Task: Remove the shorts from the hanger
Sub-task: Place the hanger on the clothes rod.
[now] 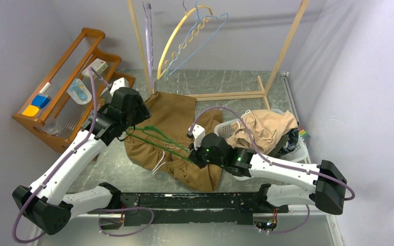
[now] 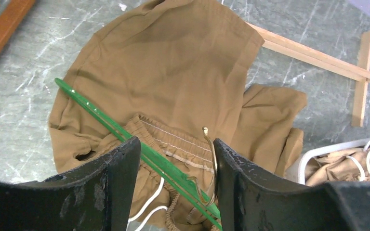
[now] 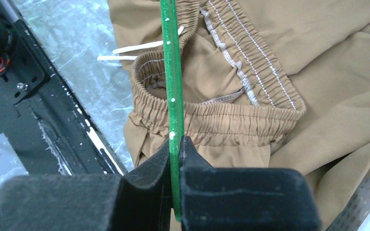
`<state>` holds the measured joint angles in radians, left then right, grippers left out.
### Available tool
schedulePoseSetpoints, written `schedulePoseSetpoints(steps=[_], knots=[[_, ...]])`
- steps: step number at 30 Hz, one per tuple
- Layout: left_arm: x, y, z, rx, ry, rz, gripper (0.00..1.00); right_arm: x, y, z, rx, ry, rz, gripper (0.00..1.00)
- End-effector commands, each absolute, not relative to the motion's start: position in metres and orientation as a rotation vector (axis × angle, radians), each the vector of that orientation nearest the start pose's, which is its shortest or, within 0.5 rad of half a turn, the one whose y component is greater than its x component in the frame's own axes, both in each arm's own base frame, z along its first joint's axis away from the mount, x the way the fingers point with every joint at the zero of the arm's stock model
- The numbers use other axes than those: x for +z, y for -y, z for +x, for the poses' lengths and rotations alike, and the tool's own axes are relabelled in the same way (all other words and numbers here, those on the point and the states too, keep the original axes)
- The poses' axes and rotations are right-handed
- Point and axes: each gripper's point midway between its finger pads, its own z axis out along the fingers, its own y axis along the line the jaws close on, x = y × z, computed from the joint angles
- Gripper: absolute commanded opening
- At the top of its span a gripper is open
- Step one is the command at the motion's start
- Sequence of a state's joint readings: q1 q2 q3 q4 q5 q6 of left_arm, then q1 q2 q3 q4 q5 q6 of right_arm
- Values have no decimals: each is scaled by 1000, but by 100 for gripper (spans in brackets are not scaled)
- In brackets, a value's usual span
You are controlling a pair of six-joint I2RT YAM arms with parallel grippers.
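Tan-brown shorts (image 1: 172, 115) with a white drawstring lie spread on the table, with a green hanger (image 1: 156, 136) running across their waistband. My right gripper (image 1: 195, 154) is shut on the hanger's green bar (image 3: 172, 72), just below the elastic waistband (image 3: 250, 120). My left gripper (image 1: 144, 118) hovers over the shorts (image 2: 173, 62), open. Its fingers straddle the green bar (image 2: 101, 118) and the brass hook (image 2: 211, 149), and the hook rests against the right finger (image 2: 231, 168).
A white basket (image 1: 302, 151) at the right holds light beige shorts (image 1: 264, 125) over darker clothes. A wooden rack (image 1: 287, 46) with empty hangers (image 1: 195, 31) stands behind, its foot (image 2: 318, 57) on the table. A wooden shelf (image 1: 66, 87) stands at the left.
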<state>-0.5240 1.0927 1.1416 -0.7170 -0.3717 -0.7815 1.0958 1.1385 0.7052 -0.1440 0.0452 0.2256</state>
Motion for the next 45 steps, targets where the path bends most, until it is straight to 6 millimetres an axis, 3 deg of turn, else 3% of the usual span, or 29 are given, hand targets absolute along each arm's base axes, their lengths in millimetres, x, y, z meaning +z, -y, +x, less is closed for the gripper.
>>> schedulePoseSetpoints(steps=[1, 11, 24, 26, 29, 38, 45], knots=[[259, 111, 295, -223, -2111, -494, 63, 144, -308, 170, 609, -2002, -871, 0], [263, 117, 308, -208, -2110, -484, 66, 149, -324, 153, 653, -1929, -948, 0], [254, 96, 291, -90, -2157, -501, 41, 149, -314, 165, 578, -1947, -855, 0], [255, 96, 290, -97, -2154, -505, 46, 150, -316, 163, 593, -1941, -865, 0], [259, 101, 291, -138, -2139, -494, 43, 152, -318, 160, 619, -1940, -866, 0], [257, 104, 298, -115, -2157, -494, 8, 155, -316, 158, 640, -1931, -853, 0], [262, 102, 300, -106, -2149, -573, 7, 162, -312, 167, 586, -1936, -745, 0]])
